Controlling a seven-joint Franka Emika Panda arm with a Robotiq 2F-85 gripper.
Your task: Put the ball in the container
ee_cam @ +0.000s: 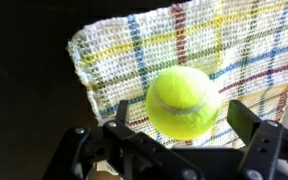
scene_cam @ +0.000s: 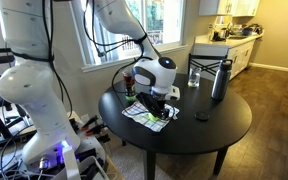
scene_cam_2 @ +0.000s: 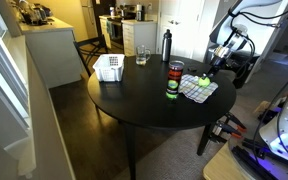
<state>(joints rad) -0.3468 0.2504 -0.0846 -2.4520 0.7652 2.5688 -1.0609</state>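
The yellow-green ball (ee_cam: 182, 100) lies on the checkered cloth (ee_cam: 114, 60). My gripper (ee_cam: 184, 110) is open, with one finger on each side of the ball and a gap between each finger and the ball. In an exterior view the gripper (scene_cam_2: 212, 72) hangs low over the cloth (scene_cam_2: 196, 90) at the table's edge, with the ball (scene_cam_2: 203, 80) just under it. The container (scene_cam_2: 174, 82), a tall clear tube with a maroon top and a greenish base, stands upright beside the cloth. In an exterior view the gripper (scene_cam: 154, 92) covers the ball, above the cloth (scene_cam: 149, 113).
On the round black table (scene_cam_2: 134, 105) stand a white rectangular bin (scene_cam_2: 108, 68), a clear glass (scene_cam_2: 142, 56) and a tall dark bottle (scene_cam_2: 166, 45). The bottle (scene_cam: 220, 80) and the glass (scene_cam: 194, 76) show in both exterior views. A small dark object (scene_cam: 201, 116) lies near them.
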